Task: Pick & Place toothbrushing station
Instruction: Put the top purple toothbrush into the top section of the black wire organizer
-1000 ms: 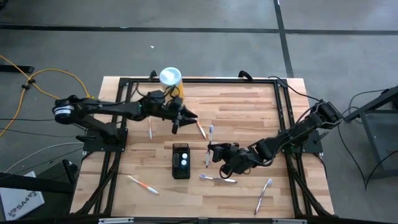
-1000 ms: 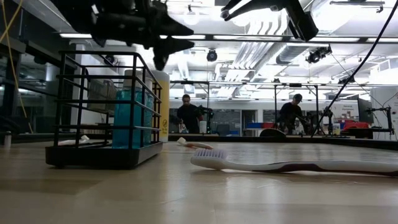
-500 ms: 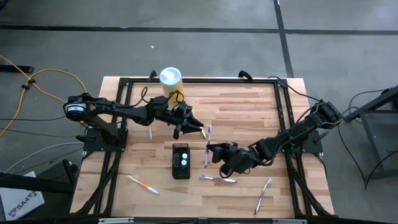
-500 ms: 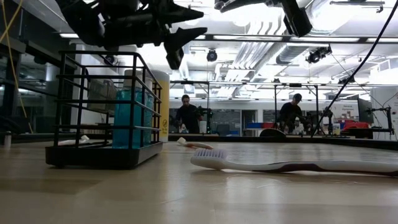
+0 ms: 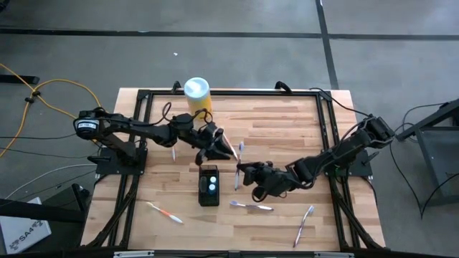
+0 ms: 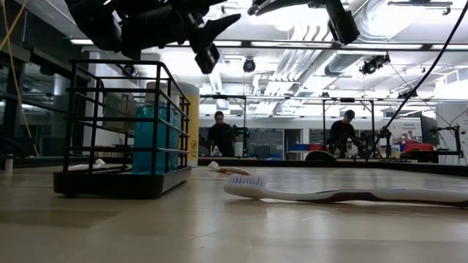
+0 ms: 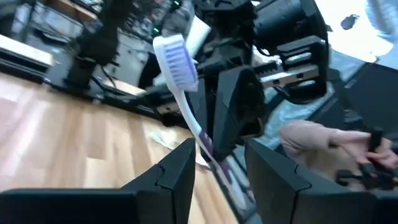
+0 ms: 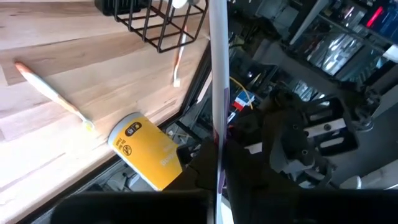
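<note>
The toothbrushing station [image 5: 209, 185], a black wire rack holding white items, stands at the table's middle. In the low view the station [image 6: 124, 135] holds a blue bottle. Just right of it my right gripper [image 5: 245, 174] is shut on a white and purple toothbrush [image 5: 239, 161], held above the table. My left gripper [image 5: 224, 151] is open beside the brush's head end. In the left wrist view its fingers [image 7: 180, 171] stand on either side of the toothbrush handle [image 7: 202, 140] without touching it. My right gripper pinches the toothbrush's handle [image 8: 218, 146] between its two fingers, near the middle of the handle. The fingers come from the table's right and lie across the brush. The brush is lifted clear of the table, with its bristle head [image 7: 176, 59] toward the far edge.
A yellow canister with a white lid [image 5: 197, 92] stands at the far edge. Loose toothbrushes lie on the table near the front left [image 5: 164, 212], below the right gripper [image 5: 251, 206], at the front right [image 5: 304, 224] and under the left arm [image 5: 173, 149].
My left gripper has moved toward the table's right and near edge, up to the held toothbrush, turning as it went. Its open fingers now flank the brush's handle. The right gripper and its toothbrush have stayed put.
</note>
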You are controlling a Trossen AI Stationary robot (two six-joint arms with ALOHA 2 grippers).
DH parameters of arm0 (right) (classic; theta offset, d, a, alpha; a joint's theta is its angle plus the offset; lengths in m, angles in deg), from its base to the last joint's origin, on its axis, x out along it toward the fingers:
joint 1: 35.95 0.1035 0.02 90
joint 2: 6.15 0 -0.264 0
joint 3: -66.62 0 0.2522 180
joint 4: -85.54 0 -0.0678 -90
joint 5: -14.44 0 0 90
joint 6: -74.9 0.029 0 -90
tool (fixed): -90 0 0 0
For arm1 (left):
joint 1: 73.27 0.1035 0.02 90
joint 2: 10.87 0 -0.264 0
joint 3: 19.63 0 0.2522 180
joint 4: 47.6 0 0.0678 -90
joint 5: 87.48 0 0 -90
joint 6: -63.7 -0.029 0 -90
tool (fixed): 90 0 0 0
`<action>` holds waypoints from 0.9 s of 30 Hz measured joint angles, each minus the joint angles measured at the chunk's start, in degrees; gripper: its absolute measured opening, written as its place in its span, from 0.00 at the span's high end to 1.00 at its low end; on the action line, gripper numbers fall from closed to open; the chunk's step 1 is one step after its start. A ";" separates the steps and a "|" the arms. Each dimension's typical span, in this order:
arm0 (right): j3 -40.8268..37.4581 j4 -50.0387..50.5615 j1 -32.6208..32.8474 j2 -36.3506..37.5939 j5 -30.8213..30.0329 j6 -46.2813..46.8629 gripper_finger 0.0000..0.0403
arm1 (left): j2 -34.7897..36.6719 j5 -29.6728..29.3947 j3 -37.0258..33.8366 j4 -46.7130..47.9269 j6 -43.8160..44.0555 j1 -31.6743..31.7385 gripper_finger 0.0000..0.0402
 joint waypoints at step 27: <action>-0.02 -2.46 1.19 0.00 -1.40 -1.62 0.99 | 0.02 9.23 13.44 26.36 -16.81 3.12 0.66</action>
